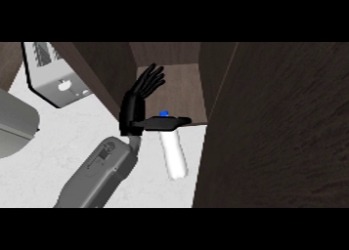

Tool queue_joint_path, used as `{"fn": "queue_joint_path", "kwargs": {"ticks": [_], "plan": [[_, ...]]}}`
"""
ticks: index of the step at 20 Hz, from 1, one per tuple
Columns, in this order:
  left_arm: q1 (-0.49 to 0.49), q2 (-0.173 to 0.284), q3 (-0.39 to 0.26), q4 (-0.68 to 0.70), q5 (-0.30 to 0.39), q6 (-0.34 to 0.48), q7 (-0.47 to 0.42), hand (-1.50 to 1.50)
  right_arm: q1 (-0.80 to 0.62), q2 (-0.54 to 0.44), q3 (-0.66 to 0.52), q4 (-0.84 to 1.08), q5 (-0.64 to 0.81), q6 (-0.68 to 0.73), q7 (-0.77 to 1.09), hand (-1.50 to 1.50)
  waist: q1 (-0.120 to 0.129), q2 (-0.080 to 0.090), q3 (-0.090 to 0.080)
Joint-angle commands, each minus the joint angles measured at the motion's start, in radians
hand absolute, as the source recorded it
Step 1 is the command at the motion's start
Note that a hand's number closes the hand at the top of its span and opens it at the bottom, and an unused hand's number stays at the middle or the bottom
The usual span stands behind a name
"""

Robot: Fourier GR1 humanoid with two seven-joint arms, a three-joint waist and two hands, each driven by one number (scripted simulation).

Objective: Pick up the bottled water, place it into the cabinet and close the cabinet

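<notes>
At far left a grey rounded appliance [7,124] is sitting on the white table [54,141], with a metal toaster-like box [51,73] lying just behind it. Neither is being touched.

Left of centre one grey forearm [98,176] is coming up from the lower edge. Which arm it is cannot be told for sure; from its position it is being taken as the left. Its black hand [137,105] is being held up with the fingers [149,80] straight and spread, pointing into the open cabinet [169,58], while the thumb is being laid across the neck of the bottled water [175,156]. So the hand is open rather than wrapped; whether the thumb is really pinching cannot be told.

The bottled water is resting on the table just in front of the cabinet, blue cap [164,113] up, pale body pointing down, not yet inside.

Judged: the bottle is light, rigid-ish plastic, smooth and likely slippery, and a neck hold would let it swing. A hold around the mid body is being judged safer.

At right the dark wooden cabinet door [278,127] is standing open, filling the view. The other hand is not being seen.
</notes>
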Motion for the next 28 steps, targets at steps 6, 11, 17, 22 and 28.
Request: {"fn": "queue_joint_path", "kwargs": {"ticks": [6, 11, 17, 22, 28], "plan": [[-0.109, -0.029, 0.071, -0.028, 0.052, -0.187, 0.010, -1.50, 0.059, -0.040, -0.032, -0.140, 0.029, -0.002, 0.071, -1.50, 0.072, -0.012, 0.001], [0.071, -0.026, 0.039, -0.155, 0.041, -0.234, -0.012, 1.50, 0.069, -0.069, -0.057, -0.118, 0.035, 0.024, 0.031, -1.50, 0.078, -0.013, 0.001], [0.212, 0.031, 0.003, -0.262, 0.021, -0.261, 0.012, 1.50, 0.024, -0.171, -0.017, -0.066, 0.041, 0.126, 0.056, 1.50, 0.082, -0.013, 0.001], [0.414, 0.114, -0.020, -0.505, 0.012, -0.248, 0.030, 1.50, -0.025, -0.151, 0.093, -0.132, 0.024, 0.126, 0.246, 1.50, 0.095, -0.018, 0.001], [0.517, 0.133, 0.018, -0.577, 0.001, -0.277, 0.026, 1.50, -0.133, 0.012, 0.271, -0.075, 0.138, 0.078, 0.341, 1.50, 0.080, -0.012, 0.001]]}}
